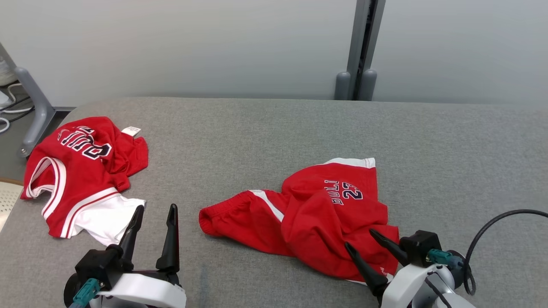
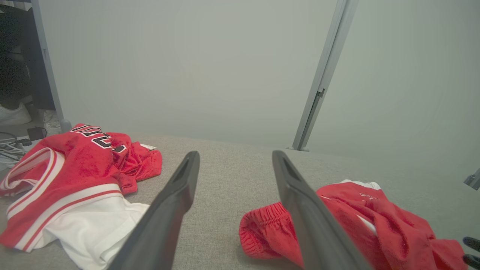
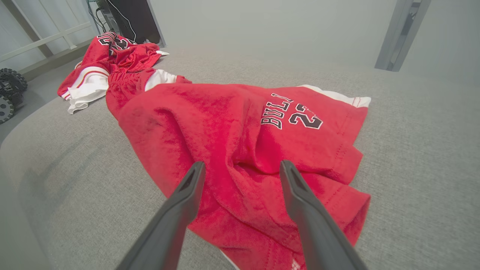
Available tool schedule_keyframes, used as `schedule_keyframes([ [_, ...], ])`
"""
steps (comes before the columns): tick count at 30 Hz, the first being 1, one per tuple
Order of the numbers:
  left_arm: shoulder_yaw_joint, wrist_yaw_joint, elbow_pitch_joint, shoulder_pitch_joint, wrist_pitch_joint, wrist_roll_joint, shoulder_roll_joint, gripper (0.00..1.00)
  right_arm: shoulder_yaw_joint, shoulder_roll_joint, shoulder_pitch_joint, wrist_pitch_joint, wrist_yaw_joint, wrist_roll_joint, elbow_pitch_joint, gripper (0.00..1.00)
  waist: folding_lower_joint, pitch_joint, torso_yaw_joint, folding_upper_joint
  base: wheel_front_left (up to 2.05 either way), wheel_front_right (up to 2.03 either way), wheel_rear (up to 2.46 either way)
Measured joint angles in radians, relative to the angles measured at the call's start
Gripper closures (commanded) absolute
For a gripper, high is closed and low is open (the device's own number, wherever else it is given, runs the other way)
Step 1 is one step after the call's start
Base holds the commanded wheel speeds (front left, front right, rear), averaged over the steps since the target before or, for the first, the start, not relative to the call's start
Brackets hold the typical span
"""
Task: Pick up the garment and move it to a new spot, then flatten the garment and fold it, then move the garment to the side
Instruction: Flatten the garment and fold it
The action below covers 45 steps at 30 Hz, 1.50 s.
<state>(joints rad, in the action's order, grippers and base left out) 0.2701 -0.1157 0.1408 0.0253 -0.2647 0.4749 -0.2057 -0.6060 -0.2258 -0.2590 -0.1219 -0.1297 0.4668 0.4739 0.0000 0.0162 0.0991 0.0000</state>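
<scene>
Crumpled red shorts [image 1: 317, 218] lay mid-tabletop [image 1: 257, 141], soft, light, likely to sag and bunch; right claw [image 1: 358, 238] hovered released over their near edge, left claw [image 1: 156, 207] also released; the waistband or hem corners looked the best grips.

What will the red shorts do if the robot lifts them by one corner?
The red shorts lie crumpled in soft folds, so they will probably flop and dangle rather than hold shape. They look thin and light. Pushed across the gray fabric surface, they would likely bunch up, not slide.
</scene>
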Motion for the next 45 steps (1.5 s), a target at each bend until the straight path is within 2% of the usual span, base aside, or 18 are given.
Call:
schedule_keyframes([
  [5,-0.011,0.007,0.006,0.000,0.000,-0.008,0.011,0.00,-0.014,-0.002,-0.033,0.007,0.000,0.011,0.054,0.00,0.0000,0.010,0.033,0.0000,0.00,0.00,0.00],
  [7,-0.014,0.010,0.010,0.001,0.000,-0.010,0.017,0.00,-0.017,-0.002,-0.045,0.007,0.000,0.018,0.072,0.08,0.0000,0.014,0.045,0.0000,0.00,0.00,0.00],
  [10,-0.016,0.019,0.014,0.002,0.000,-0.016,0.026,0.00,-0.022,-0.001,-0.057,0.002,0.000,0.022,0.104,0.04,0.0000,0.017,0.061,0.0000,0.00,0.00,0.00],
  [11,-0.018,0.019,0.015,0.003,0.000,-0.016,0.027,0.00,-0.026,0.000,-0.062,0.000,0.000,0.026,0.115,0.05,0.0000,0.019,0.065,0.0000,0.00,0.00,0.00],
  [13,-0.022,0.023,0.016,0.004,0.000,-0.019,0.029,0.00,-0.034,0.002,-0.066,-0.002,0.000,0.029,0.133,0.21,0.0000,0.022,0.073,0.0000,0.00,0.00,0.00],
  [14,-0.024,0.024,0.017,0.004,0.000,-0.023,0.030,0.00,-0.039,0.003,-0.071,-0.003,0.000,0.032,0.146,0.52,0.0000,0.024,0.076,0.0000,0.00,0.00,0.00],
  [15,-0.025,0.026,0.017,0.004,0.000,-0.026,0.031,0.00,-0.045,0.003,-0.076,-0.003,0.000,0.034,0.156,0.68,0.0000,0.025,0.079,0.0000,0.00,0.00,0.00],
  [16,-0.026,0.027,0.018,0.004,0.000,-0.026,0.033,0.00,-0.048,0.004,-0.082,-0.008,0.000,0.036,0.161,0.90,0.0000,0.027,0.081,0.0000,0.00,0.00,0.00],
  [17,-0.026,0.027,0.019,0.004,0.000,-0.028,0.034,0.00,-0.052,0.005,-0.085,-0.012,0.000,0.036,0.166,1.00,0.0000,0.028,0.084,0.0000,0.00,0.00,0.00],
  [31,-0.034,0.037,0.023,0.004,0.000,-0.046,0.043,0.00,-0.049,0.006,-0.144,-0.102,0.000,0.053,0.189,1.00,0.0000,0.030,0.077,0.0000,0.00,0.00,0.00],
  [38,-0.017,0.048,0.020,0.033,0.000,-0.056,0.059,0.00,-0.027,-0.055,-0.248,-0.104,0.000,0.081,0.211,1.00,0.0000,0.074,0.089,0.0000,0.00,0.00,0.00],
  [45,-0.007,0.057,0.022,0.065,0.000,-0.069,0.071,0.00,0.009,-0.121,-0.334,-0.109,0.000,0.115,0.274,1.00,0.0000,0.128,0.135,0.0000,0.00,0.00,0.00],
])
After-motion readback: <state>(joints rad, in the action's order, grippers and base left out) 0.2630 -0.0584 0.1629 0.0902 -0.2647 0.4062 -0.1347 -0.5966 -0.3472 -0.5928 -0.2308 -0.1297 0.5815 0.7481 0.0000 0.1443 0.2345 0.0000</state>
